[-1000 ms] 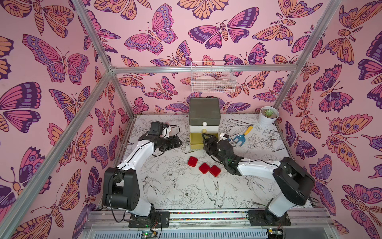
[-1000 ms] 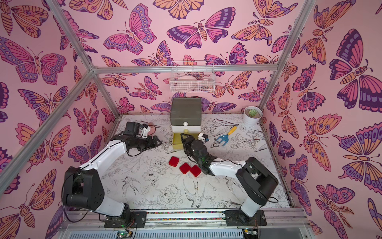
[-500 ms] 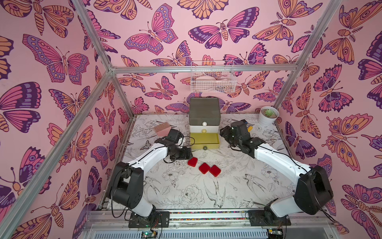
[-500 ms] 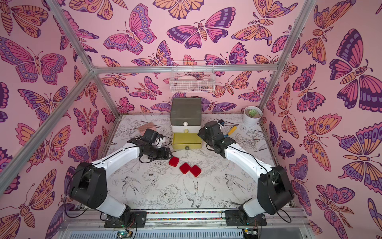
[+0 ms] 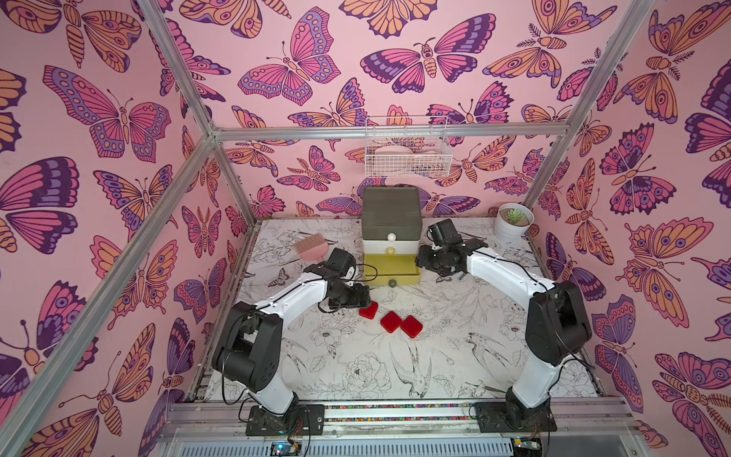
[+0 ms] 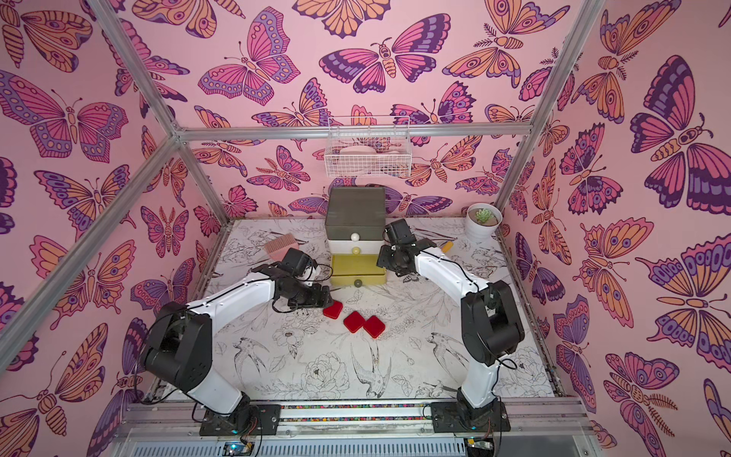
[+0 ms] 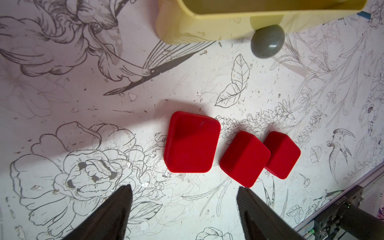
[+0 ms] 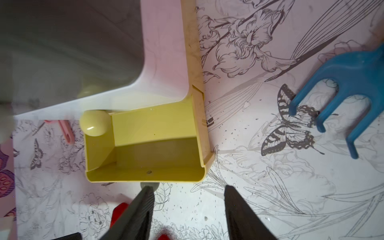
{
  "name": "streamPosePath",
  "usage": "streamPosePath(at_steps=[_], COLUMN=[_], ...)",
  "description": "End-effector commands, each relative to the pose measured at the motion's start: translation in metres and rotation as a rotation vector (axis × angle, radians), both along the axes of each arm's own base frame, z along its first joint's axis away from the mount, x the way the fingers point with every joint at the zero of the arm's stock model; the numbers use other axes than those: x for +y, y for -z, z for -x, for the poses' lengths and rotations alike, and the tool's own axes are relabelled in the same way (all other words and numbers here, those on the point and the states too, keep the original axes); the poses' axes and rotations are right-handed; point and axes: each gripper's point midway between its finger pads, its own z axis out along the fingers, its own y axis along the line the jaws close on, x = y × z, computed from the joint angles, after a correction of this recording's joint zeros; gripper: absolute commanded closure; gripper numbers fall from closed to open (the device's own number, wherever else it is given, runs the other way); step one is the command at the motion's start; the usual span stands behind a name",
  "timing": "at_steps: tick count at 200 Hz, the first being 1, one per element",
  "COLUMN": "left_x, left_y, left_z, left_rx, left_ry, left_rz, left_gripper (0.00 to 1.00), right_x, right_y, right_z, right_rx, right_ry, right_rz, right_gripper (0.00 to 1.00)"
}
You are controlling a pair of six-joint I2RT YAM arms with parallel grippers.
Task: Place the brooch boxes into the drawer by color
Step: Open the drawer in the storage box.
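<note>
Red boxes, three in a short row, lie on the flower-printed table in front of the chest. The two farthest from the left arm touch. Small white print on a black part at the table's edge is too blurred to read.

The chest's yellow bottom drawer stands pulled out, and the part in view is empty. The grey and white tiers above are shut. A wire basket on the back wall holds pale things I cannot make out. A white pot holds a green succulent.

A second ago the right gripper was at the drawer front. Now it hangs just right of the drawer, fingers apart, holding nothing. The left gripper was then just left of the drawer. Now it hovers beside the nearest red box, spread wide and empty.
</note>
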Motion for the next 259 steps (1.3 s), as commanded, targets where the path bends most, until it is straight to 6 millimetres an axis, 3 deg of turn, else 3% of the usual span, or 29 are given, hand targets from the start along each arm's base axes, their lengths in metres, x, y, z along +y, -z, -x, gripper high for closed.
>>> streamPosePath(at_steps=[1,64,102,168,186,215,259], left_x=[0.002,0.001,0.002,0.003,0.002,0.002,0.004], left_y=[-0.001,-0.003,-0.002,-0.001,-0.002,-0.003,-0.003], left_z=[0.003,0.002,0.002,0.004,0.003,0.003,0.001], left_rx=[0.006,-0.004,-0.005,-0.005,-0.008,-0.01,-0.007], left_ry=[-0.004,0.006,0.01,0.019,0.021,0.022,0.018], left_rz=[-0.01,-0.01,-0.011,-0.017,-0.017,-0.014,-0.01], left_gripper=[0.14,0.14,0.14,0.14,0.14,0.14,0.14], right_x=[-0.002,0.004,0.005,0.007,0.005,0.005,0.007], right_y=[0.014,0.038,0.048,0.055,0.056,0.055,0.055], right_z=[-0.003,-0.018,-0.021,-0.023,-0.023,-0.021,-0.01], right_rx=[0.023,0.023,0.03,0.045,0.041,0.046,0.059], right_ry=[-0.049,-0.04,-0.037,-0.035,-0.032,-0.035,-0.038], right_rz=[0.053,0.048,0.051,0.064,0.071,0.072,0.069], right_gripper=[0.42,0.49,0.61,0.7,0.78,0.81,0.93])
